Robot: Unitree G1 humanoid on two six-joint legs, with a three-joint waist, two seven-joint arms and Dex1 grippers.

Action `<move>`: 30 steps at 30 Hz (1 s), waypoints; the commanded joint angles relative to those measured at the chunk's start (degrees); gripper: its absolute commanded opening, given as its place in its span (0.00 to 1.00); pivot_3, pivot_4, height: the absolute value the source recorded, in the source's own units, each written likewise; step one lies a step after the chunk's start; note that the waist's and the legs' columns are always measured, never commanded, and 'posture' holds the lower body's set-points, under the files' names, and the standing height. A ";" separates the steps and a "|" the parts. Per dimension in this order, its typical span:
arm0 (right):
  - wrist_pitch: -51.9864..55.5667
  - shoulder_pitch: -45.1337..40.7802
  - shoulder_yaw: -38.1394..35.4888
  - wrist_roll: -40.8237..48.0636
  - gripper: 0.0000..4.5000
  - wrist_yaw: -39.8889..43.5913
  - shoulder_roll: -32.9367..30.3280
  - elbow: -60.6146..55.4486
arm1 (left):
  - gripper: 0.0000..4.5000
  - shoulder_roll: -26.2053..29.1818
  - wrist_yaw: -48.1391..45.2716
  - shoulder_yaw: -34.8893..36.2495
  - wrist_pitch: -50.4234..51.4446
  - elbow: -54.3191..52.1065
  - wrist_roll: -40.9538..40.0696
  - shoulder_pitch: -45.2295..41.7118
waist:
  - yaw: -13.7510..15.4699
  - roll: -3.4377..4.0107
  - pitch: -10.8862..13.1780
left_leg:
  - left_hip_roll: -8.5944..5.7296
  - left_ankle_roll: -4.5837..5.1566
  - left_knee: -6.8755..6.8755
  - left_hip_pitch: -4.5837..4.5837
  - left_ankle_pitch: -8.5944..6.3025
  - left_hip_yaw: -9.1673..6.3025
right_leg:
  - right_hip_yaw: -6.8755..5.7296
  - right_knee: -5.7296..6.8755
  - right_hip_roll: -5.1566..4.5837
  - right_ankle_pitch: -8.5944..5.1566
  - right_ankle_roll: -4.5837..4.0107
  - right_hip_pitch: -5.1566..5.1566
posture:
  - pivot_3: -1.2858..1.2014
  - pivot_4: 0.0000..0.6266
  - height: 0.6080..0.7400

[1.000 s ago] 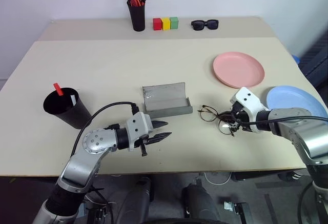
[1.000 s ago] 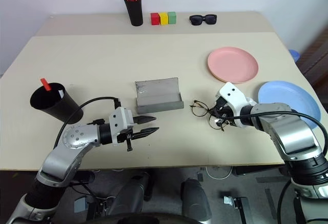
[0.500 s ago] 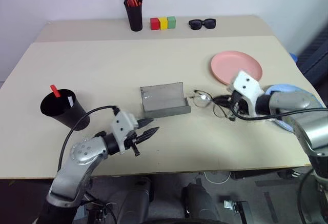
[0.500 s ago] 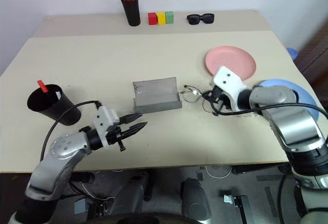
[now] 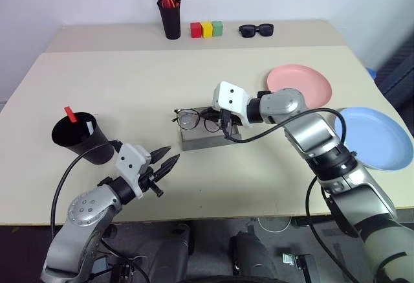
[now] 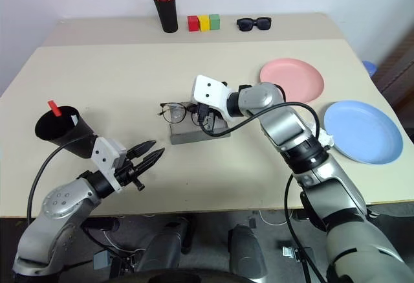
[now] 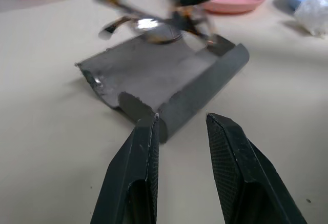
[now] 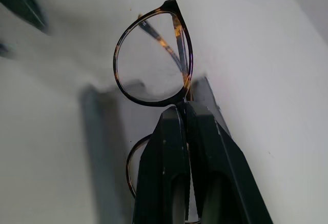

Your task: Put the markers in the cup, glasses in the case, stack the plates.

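Beige table [image 5: 129, 89] carrying no readable writing. R gripper [image 5: 226, 125] is pinching glasses [image 5: 191, 119] at the bridge – now hanging over open case [image 5: 208, 136], carried across from beside blue plate [image 5: 378, 137]. L gripper [image 5: 165, 164] is sitting part-open & empty, pulled back toward cup [image 5: 79, 137].

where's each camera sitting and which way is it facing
Head stereo pair: above the table, looking forward and down; both arms show, the right gripper holding the glasses over the case.
Left wrist: looks along the open left gripper at the case.
Right wrist: looks along its shut jaws at the glasses.
Shared: glasses and case appear in all; pink plate in head and left wrist views.
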 commanded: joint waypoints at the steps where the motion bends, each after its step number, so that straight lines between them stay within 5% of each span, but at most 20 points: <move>1: -5.66 -1.23 -0.29 -2.35 0.01 2.85 -0.51 2.33 | 0.32 0.56 1.15 0.56 0.21 -3.44 0.05 0.35 | 0.11 0.01 0.00 | -0.01 0.00 -0.03 0.00 0.00 0.00 | 0.00 -0.01 0.00 0.00 0.00 0.00 | 0.52 0.24 0.95; 12: -4.88 0.60 -1.36 -3.89 0.01 7.25 -0.74 0.77 | 0.32 1.61 1.22 1.14 0.47 -2.11 -0.56 -0.68 | -0.11 0.01 0.01 | 0.01 -0.04 -0.10 0.01 0.02 0.00 | 0.02 0.00 0.01 0.00 -0.01 -0.02 | 0.52 0.24 0.95; 15: -4.90 0.74 -1.42 -4.60 0.21 6.77 -0.52 0.79 | 0.32 0.95 1.76 0.86 0.77 -1.16 -0.82 -1.85 | -0.07 0.01 0.01 | 0.01 -0.04 -0.10 0.01 0.02 0.00 | 0.02 0.00 0.01 -0.01 -0.01 -0.02 | 0.52 0.24 0.95; 20: -4.97 0.79 -3.48 -4.67 0.77 4.43 -0.13 0.04 | 0.32 0.72 2.48 0.22 1.41 0.07 -0.93 -3.89 | -0.07 0.01 0.01 | 0.01 -0.05 -0.10 0.01 0.02 0.00 | 0.02 0.00 0.01 0.00 -0.01 -0.02 | 0.52 0.24 0.95; 25: -4.14 2.22 -6.04 -3.68 0.77 3.36 -0.56 -2.70 | 0.32 -0.96 6.80 -0.83 6.95 3.19 -0.53 -11.67 | 0.25 0.01 0.00 | 0.00 -0.05 -0.10 0.01 0.03 0.00 | 0.02 0.00 0.01 0.00 0.00 -0.02 | 0.52 0.24 0.95; 28: -2.59 5.05 -8.04 -2.93 0.78 2.90 -1.69 -6.92 | 0.04 -3.45 10.78 -1.65 12.62 8.35 0.01 -22.82 | 0.80 -0.03 0.01 | -0.02 -0.11 -0.05 0.01 0.07 -0.15 | -0.11 0.03 0.07 0.02 0.03 0.00 | 0.52 0.24 0.95; 30: -1.69 7.54 -9.73 -2.37 0.78 2.57 -2.88 -10.33 | 0.01 -5.41 13.25 -1.74 15.64 13.38 0.24 -31.03 | 1.09 -0.04 0.01 | -0.03 -0.11 -0.01 0.00 0.08 -0.14 | -0.12 0.07 0.08 0.03 0.05 0.05 | 0.52 0.24 0.95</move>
